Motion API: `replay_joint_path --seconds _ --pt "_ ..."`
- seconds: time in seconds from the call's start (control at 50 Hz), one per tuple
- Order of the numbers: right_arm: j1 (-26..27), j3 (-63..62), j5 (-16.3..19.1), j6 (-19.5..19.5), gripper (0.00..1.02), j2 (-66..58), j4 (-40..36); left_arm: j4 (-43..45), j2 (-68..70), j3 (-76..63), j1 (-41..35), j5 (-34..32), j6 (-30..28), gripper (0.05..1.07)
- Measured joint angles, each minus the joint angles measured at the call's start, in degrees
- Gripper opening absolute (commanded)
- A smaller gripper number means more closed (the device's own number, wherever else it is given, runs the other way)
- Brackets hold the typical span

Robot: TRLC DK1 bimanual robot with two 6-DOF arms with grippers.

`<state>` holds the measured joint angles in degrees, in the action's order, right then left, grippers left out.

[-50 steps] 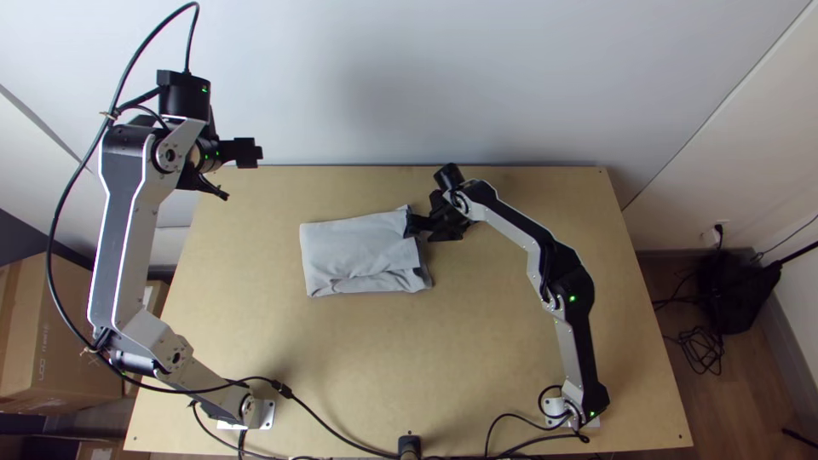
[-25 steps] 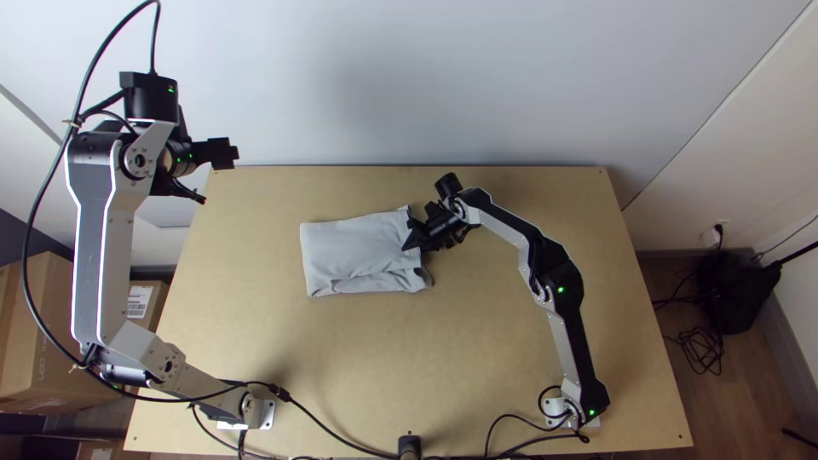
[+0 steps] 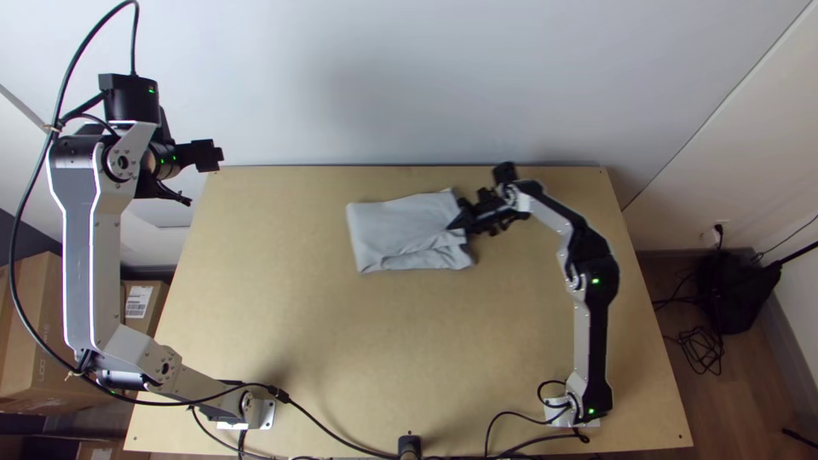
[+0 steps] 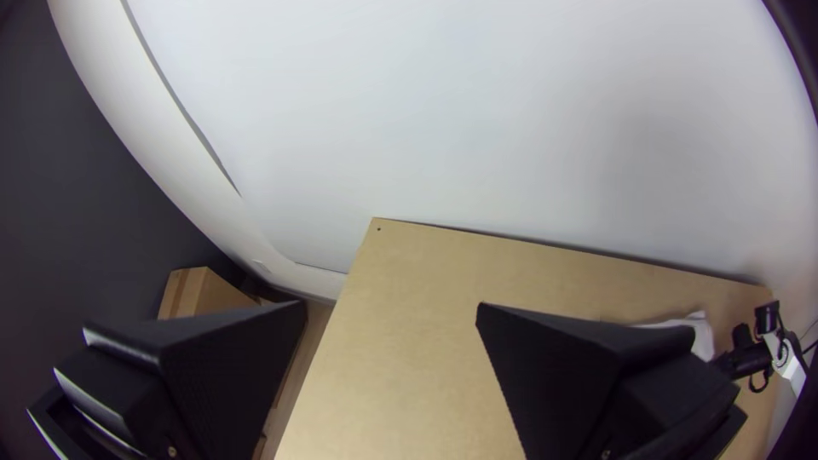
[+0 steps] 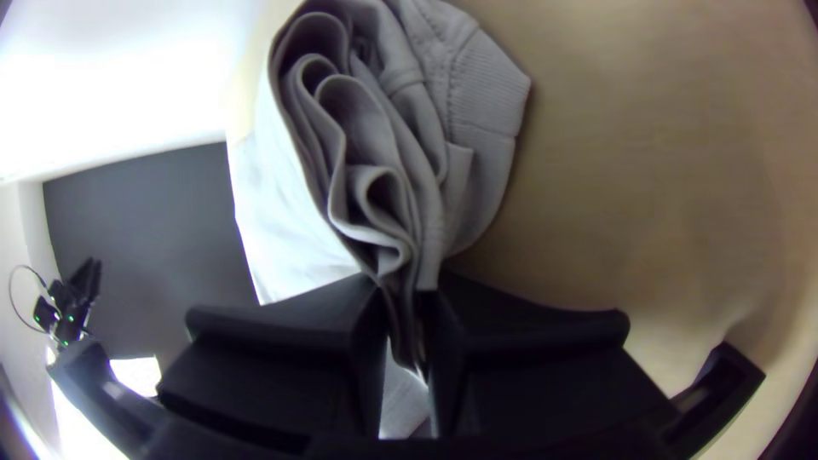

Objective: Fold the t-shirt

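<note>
The light grey t-shirt (image 3: 405, 230) lies as a folded rectangular bundle on the upper middle of the table in the top view. At its right edge is my right gripper (image 3: 460, 223). In the right wrist view, the right gripper (image 5: 407, 328) is shut on the t-shirt (image 5: 383, 153), pinching several layers of its folded end. My left gripper (image 3: 213, 156) hangs at the table's far left corner, away from the cloth. The left wrist view shows the left gripper (image 4: 392, 324) open, its fingers wide apart with nothing between them.
The wooden table (image 3: 409, 358) has a wall (image 3: 383, 85) along its far edge. Black cables (image 3: 341, 430) run along the near edge between the arm bases. Cardboard boxes (image 3: 25, 341) stand on the floor at the left.
The right gripper first turned and shifted at the cloth's edge, then moved right and slightly up the picture, and the whole t-shirt slid with it. The left arm swung farther left.
</note>
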<state>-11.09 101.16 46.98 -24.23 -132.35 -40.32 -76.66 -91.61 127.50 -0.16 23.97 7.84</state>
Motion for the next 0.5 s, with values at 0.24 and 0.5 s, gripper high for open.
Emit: replay_joint_path --seconds 0.24,0.5 --pt "17.2 -3.3 -0.9 0.7 0.02 2.7 0.4 0.0 0.2 0.0 0.5 0.0 -0.6 1.03" --pt "33.5 -5.2 -2.6 1.2 0.02 5.5 1.2 0.1 0.2 0.0 0.6 -0.5 -1.4 1.03"
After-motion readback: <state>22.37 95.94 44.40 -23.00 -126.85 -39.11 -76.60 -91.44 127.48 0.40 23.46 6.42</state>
